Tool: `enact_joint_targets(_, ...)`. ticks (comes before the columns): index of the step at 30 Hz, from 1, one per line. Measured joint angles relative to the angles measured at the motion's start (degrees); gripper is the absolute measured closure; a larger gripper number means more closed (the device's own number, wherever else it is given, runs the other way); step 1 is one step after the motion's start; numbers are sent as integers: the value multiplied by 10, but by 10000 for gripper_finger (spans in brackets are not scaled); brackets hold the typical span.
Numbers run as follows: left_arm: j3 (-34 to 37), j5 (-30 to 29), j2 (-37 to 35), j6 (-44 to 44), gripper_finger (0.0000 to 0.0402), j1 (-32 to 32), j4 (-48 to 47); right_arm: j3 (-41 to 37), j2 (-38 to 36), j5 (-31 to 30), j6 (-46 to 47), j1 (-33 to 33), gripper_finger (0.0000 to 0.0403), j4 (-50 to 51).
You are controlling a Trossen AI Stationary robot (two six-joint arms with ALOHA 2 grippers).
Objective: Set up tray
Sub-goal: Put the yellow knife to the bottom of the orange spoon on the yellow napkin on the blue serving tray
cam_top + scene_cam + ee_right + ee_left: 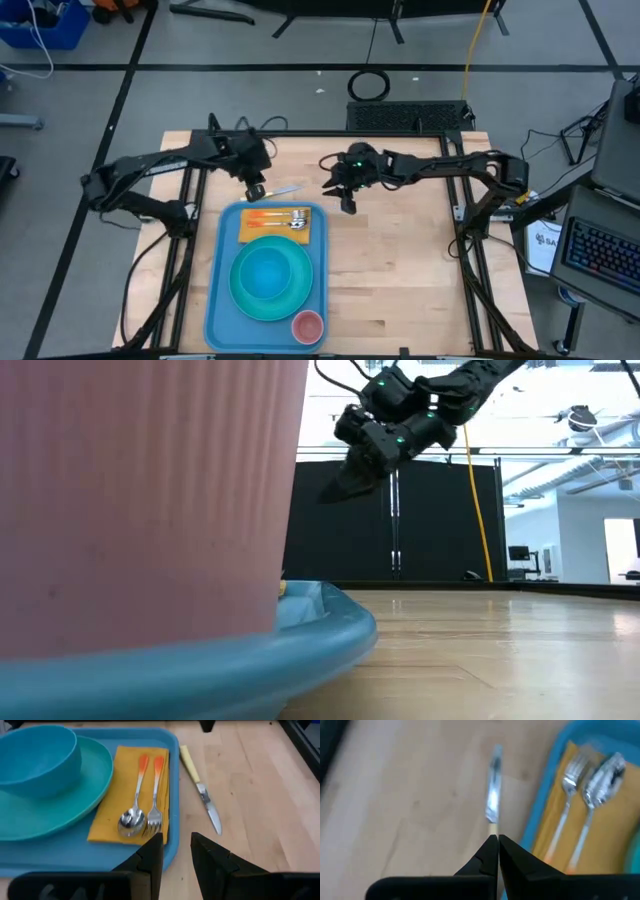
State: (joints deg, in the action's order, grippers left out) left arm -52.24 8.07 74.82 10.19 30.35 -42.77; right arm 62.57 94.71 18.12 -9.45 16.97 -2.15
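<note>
The light-blue tray (218,305) (172,750) lies at the table's near left. It carries a yellow napkin (112,805) with an orange-handled spoon (131,820) and fork (154,817), a turquoise plate (50,815) with a blue bowl (37,755), and a pink cup (307,325). A knife (283,190) (202,795) with a pale yellow handle lies flat on the wood just beyond the tray's far edge. My left gripper (257,190) (496,839) is shut and sits over the handle end without touching it. My right gripper (346,205) (176,851) hangs open above the table, right of the knife.
Bare wood (400,270) fills the table's right half. Black frame rails (470,260) run along both sides. In the low view the pink cup (140,500) and the tray's rim (300,650) fill the left, with the right arm (400,420) high above.
</note>
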Motion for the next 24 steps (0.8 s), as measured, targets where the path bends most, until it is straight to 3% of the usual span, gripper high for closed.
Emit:
enact_joint_targets(4, -26, 54, 53, 43, 397, 5, -51, -34, -12, 0, 7, 2, 312, -30)
enact_joint_targets(10, -38, 57, 106, 65, 398, 8, -98, -46, -13, 0, 12, 10, 312, -47)
enact_joint_targets(24, -37, 35, 172, 69, 381, 8, -79, -47, -12, 0, 12, 11, 312, -45)
